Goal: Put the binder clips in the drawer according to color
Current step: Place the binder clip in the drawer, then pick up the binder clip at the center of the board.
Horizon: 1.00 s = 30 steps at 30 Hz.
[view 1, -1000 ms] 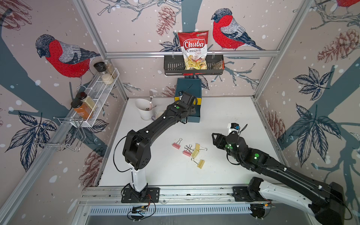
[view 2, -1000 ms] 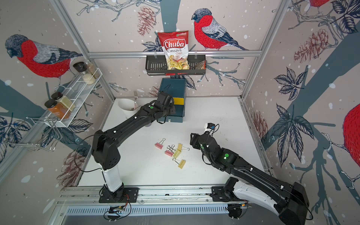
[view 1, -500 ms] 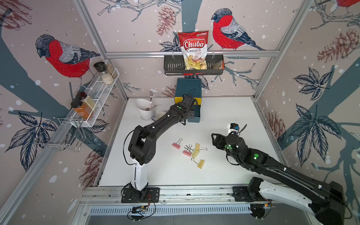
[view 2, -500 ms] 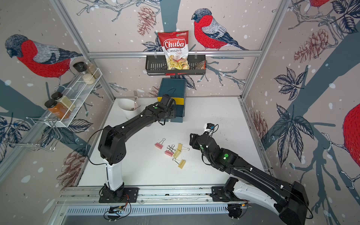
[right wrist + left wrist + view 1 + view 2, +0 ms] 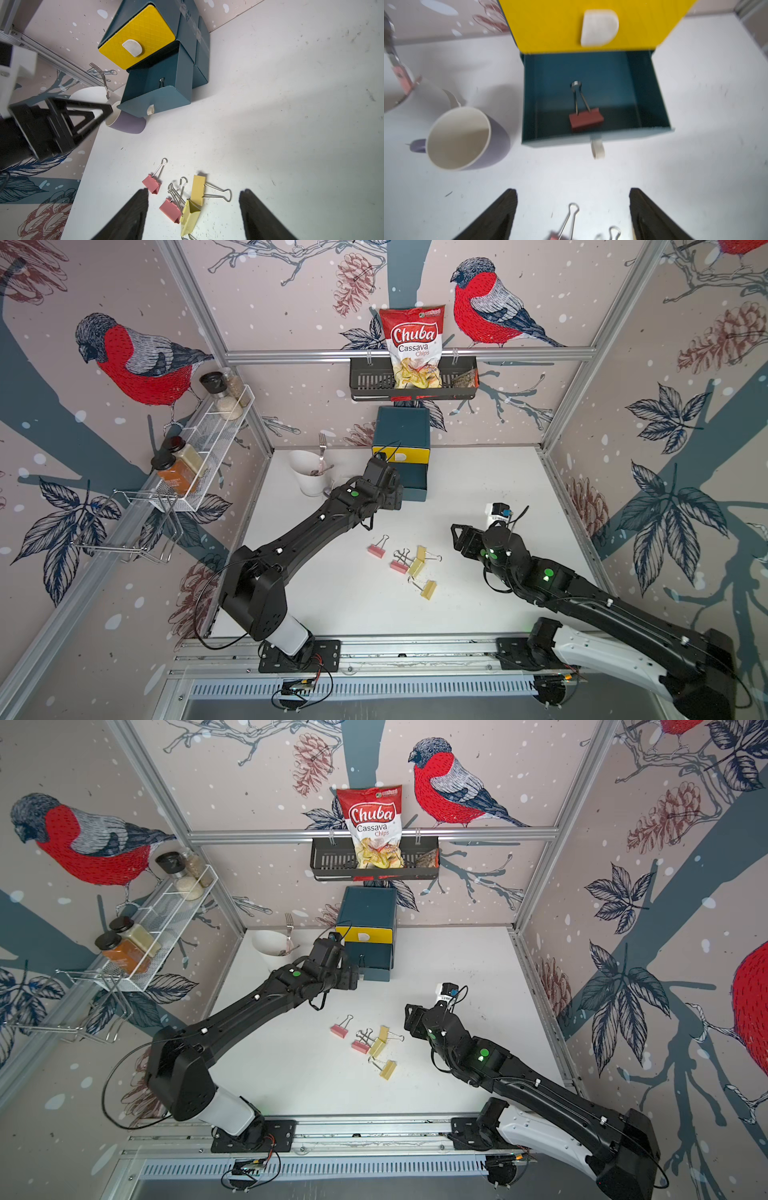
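The left gripper (image 5: 572, 190) is hanging released and empty, its two fingers spread wide, just in front of the chest of drawers (image 5: 401, 427) at the far middle of the table (image 5: 478, 489). The middle teal drawer (image 5: 660, 108) is standing pulled out, and one pink binder clip (image 5: 586, 120) is lying inside it near its front wall, handles pointing toward the back. The yellow top drawer (image 5: 550, 25) is sitting closed above it. So the sorting is looking only begun: five clips are waiting in a loose cluster near the table's centre, two pink clips (image 5: 151, 184) (image 5: 170, 209) on the left and three yellow clips (image 5: 421, 553) (image 5: 415, 568) (image 5: 428, 589) to their right, the nearer pink one touching a yellow one. No blue clip is showing anywhere. The right gripper (image 5: 194, 192) is hovering to the right of that cluster, also spread and holding nothing. A lilac mug (image 5: 467, 137) is standing upright just left of the open drawer.
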Motion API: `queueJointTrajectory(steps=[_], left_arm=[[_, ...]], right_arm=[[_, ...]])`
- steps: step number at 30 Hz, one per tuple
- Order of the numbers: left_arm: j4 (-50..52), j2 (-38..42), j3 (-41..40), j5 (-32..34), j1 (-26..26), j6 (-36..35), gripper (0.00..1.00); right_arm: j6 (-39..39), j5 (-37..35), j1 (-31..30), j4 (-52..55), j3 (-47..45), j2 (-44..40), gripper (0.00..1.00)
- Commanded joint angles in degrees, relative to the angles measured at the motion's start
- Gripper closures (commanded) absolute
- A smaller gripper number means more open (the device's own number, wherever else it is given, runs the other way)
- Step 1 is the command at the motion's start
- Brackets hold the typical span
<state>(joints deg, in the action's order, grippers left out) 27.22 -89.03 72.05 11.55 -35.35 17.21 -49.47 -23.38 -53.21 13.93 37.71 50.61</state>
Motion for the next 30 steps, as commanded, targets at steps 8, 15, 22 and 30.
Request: queueJointTrajectory(steps=[8,15,22,30], left_arm=[[5.18,-3.61,-10.15,-7.40,0.52,-12.29,0.07],[8.65,-7.62,-9.89,-12.24,0.73,-15.44,0.07],[9.26,-10.77,-9.76,-11.16,0.90,-14.32,0.08],[9.29,-14.35,-9.57,-10.42,0.92,-13.72,0.21]], right_arm=[[-0.09,0.99,-1.08,-0.95,0.16,0.25,0.26],[-0.80,0.00,-1.37,-0.05,0.17,-1.15,0.26],[-1.20,0.09,-1.70,-0.70,0.25,-0.12,0.26],[-1.58,-0.35,-1.94,-0.79,-0.07,0.00,0.26]])
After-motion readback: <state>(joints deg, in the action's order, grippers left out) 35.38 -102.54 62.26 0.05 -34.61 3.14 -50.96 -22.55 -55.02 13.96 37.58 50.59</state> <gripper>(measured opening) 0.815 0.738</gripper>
